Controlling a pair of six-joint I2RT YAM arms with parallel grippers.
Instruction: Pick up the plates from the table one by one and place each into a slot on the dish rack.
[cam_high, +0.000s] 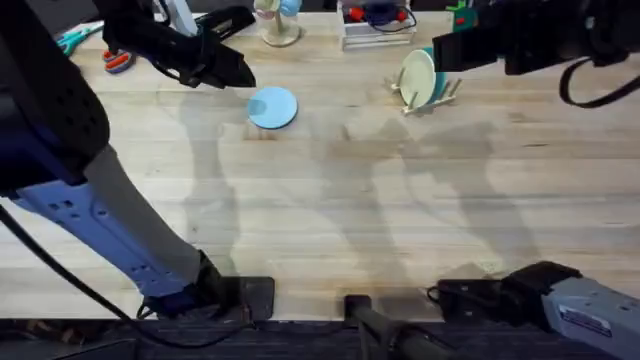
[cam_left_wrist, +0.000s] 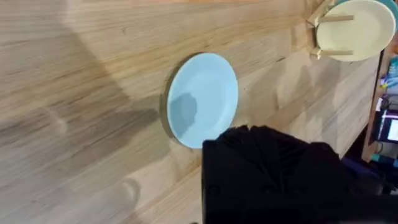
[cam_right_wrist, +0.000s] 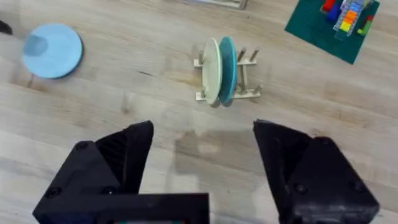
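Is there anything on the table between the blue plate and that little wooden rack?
No. In the right wrist view, only bare table lies between the blue plate and the rack. The overhead view shows the same.

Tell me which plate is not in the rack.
The light blue plate: it lies flat on the table, apart from the dish rack. The cream plate and the teal plate stand upright in the rack's slots.
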